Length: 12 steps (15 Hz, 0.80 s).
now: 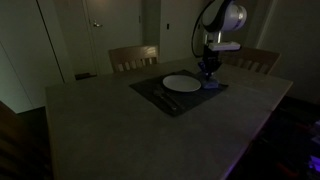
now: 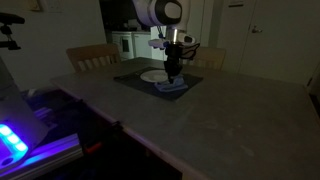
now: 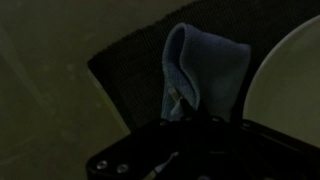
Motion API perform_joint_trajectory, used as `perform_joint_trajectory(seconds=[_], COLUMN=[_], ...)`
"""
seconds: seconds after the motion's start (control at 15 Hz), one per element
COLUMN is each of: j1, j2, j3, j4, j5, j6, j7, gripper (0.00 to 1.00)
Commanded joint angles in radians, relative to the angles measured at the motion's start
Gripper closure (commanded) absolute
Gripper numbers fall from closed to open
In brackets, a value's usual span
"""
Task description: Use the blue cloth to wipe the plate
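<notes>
Blue cloth [image 3: 205,70] looks soft, fuzzy fabric; plate [image 3: 290,80] beside it smooth and slightly glossy, placemat [image 3: 125,70] under it dark matt, table [image 1: 120,130] dull.

Blue cloth [image 3: 205,75] (bunched) on dark placemat [image 3: 125,65], beside plate [image 3: 290,85]

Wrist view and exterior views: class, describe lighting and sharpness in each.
Both exterior views: dim, grainy, the plate pale on its dark mat. An exterior view: violet glow flares at the lower corner. Wrist view: dark, blue cloth fairly sharp.
</notes>
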Motion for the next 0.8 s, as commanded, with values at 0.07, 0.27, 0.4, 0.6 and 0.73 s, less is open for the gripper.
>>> perform_joint_trajectory(seconds=[0.07,0.27,0.4,0.6,0.73], j1=[-0.001,0.001,0.002,-0.005,-0.013], j2=[-0.086,-0.132,-0.155,-0.170,-0.169], j3=[-0.004,-0.004,0.001,0.024,0.055], j4=[-0.012,-0.003,0.010,0.030,0.040], j5=[-0.024,-0.043,-0.059,-0.040,0.005], j6=[-0.047,-0.064,-0.073,-0.076,-0.079], j7=[-0.049,-0.079,-0.100,-0.167,-0.243], gripper=[0.98,0.98,0.98,0.98,0.98])
